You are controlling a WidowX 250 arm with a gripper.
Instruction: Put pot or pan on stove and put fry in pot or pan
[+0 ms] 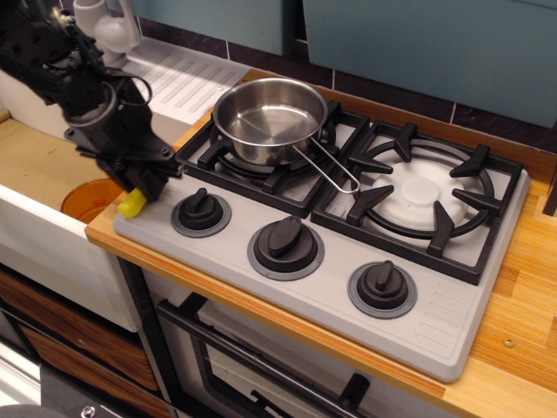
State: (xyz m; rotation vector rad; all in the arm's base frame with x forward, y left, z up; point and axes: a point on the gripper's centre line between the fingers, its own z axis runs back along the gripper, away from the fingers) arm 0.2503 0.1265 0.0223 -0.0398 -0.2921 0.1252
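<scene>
The steel pan [268, 124] stands upright on the left burner grate of the grey stove [452, 324], with its wire handle pointing to the front right. The pan holds nothing. My gripper [144, 186] is at the stove's front left corner, left of the left knob. It is closed around the yellow fry [132, 205], whose lower end sticks out below the fingers, over the edge of the wooden counter.
An orange disc [87, 198] lies in the sink at the left, just below the gripper. A white drainer [187, 80] and a white tap [109, 22] are at the back left. Three black knobs [285, 243] line the stove's front. The right burner [425, 190] is bare.
</scene>
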